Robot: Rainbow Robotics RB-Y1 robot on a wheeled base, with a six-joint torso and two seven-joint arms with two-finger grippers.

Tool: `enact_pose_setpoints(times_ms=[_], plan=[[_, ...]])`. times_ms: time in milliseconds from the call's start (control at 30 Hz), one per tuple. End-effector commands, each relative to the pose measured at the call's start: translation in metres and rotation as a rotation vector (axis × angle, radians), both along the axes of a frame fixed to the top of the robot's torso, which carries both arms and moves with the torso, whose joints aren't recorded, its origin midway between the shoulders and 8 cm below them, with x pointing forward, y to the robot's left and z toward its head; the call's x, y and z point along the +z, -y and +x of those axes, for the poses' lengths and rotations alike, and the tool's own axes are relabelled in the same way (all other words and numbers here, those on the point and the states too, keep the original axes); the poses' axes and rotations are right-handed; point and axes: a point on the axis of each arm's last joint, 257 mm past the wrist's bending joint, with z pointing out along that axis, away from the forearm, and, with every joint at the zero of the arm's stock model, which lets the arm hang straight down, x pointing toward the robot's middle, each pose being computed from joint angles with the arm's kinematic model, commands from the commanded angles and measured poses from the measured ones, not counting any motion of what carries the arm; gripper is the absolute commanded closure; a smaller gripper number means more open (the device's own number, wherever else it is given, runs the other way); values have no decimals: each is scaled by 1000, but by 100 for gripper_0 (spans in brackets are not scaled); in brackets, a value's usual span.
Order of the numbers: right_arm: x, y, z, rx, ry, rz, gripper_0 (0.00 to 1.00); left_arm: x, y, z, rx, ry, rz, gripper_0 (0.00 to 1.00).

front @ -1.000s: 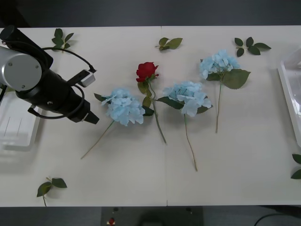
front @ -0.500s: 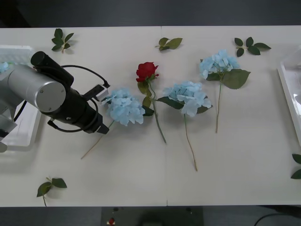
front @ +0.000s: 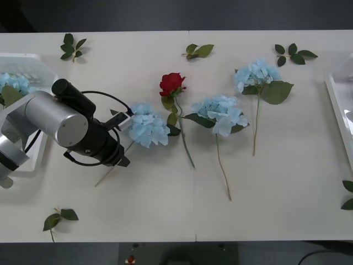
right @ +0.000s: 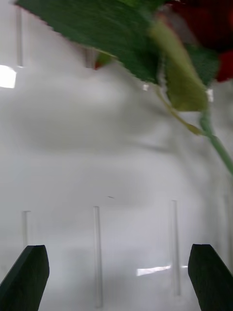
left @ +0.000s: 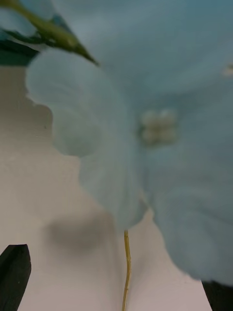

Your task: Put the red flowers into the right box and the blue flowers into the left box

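Note:
My left gripper (front: 122, 160) is open and hangs over the thin stem of the leftmost blue flower (front: 146, 126). In the left wrist view its pale petals (left: 160, 112) loom close, and the stem (left: 126, 272) runs between my black fingertips (left: 14, 277). Two more blue flowers (front: 220, 113) (front: 256, 74) lie to the right on the table. A red flower (front: 172, 83) lies between the first two. The left box (front: 27, 160) holds a blue flower (front: 12, 83). My right gripper (right: 116, 277) is open above the floor of the right box (front: 339, 105), where a red flower (right: 213, 29) lies.
Loose green leaf sprigs lie along the back of the table (front: 71, 45) (front: 198, 51) (front: 293, 54), at the front left (front: 59, 217) and at the right edge (front: 348, 196). The left arm's thick silver body (front: 55, 118) lies between the left box and the flowers.
The left arm has swung away from the left box toward the leftmost blue flower's stem. That has uncovered a blue flower lying in the box.

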Motion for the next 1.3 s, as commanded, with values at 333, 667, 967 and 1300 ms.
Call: enact_pose_setpoints(times_ms=[333,667,967,1300], plan=[[102,-120,74,107,-32,276,16,-4,-17,11,78,28,36,0],[119,-221,100,128,-119,351,16,-7,-18,11,93,28,47,0],[116,-308,127,89,-171,330,16,-10,-11,12,101,34,44,100],[105,-366,139,72,-196,237,16,-10,-9,14,106,41,47,100]])
